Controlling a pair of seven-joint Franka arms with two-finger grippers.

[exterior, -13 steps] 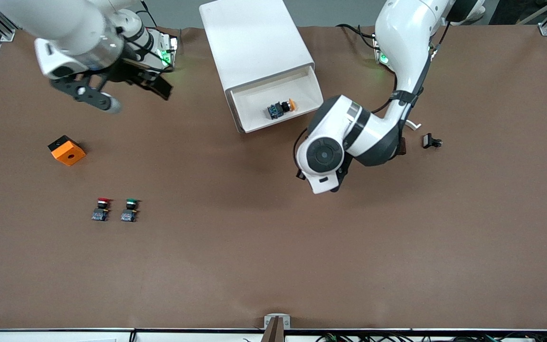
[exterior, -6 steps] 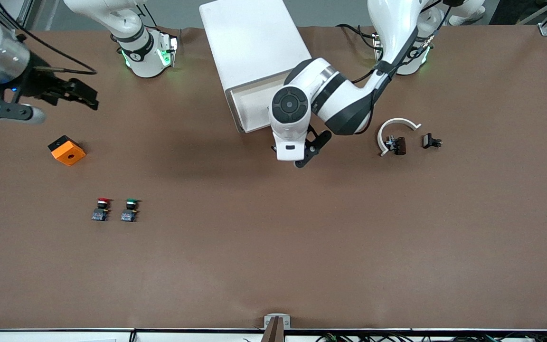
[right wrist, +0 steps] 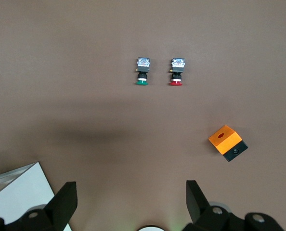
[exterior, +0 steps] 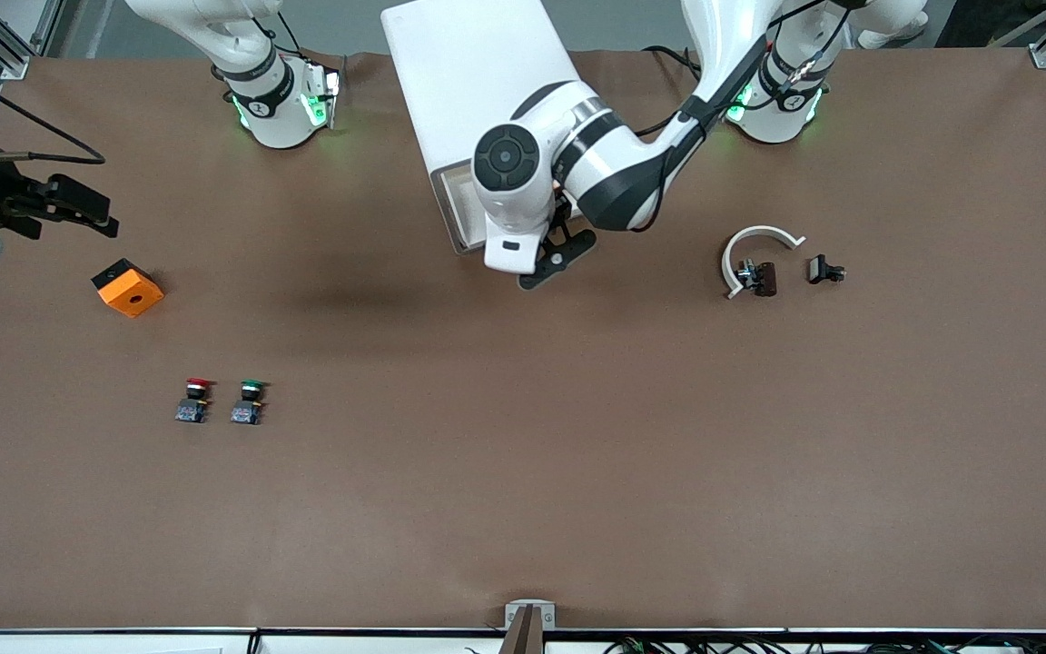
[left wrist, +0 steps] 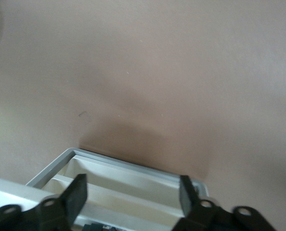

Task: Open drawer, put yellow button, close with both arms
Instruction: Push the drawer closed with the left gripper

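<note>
Taking the yellow button out looks like the step in hand: the drawer [exterior: 453, 207] stands pulled out of the cabinet [exterior: 478, 82] at 12 o'clock on the table [exterior: 523, 472]. The left end effector [left wrist: 133, 197] hangs over its front rim, fingers spread wide and empty. The right end effector [right wrist: 131, 202] is also wide open and empty, over the table's 9 o'clock edge near the orange block [exterior: 128, 287]. The yellow button is hidden under the left arm; a second ago it lay in the drawer. Since then the left arm swung in from 5 o'clock of the drawer and the right swung outward. Next, both should meet the drawer front and push toward 12 o'clock
</note>
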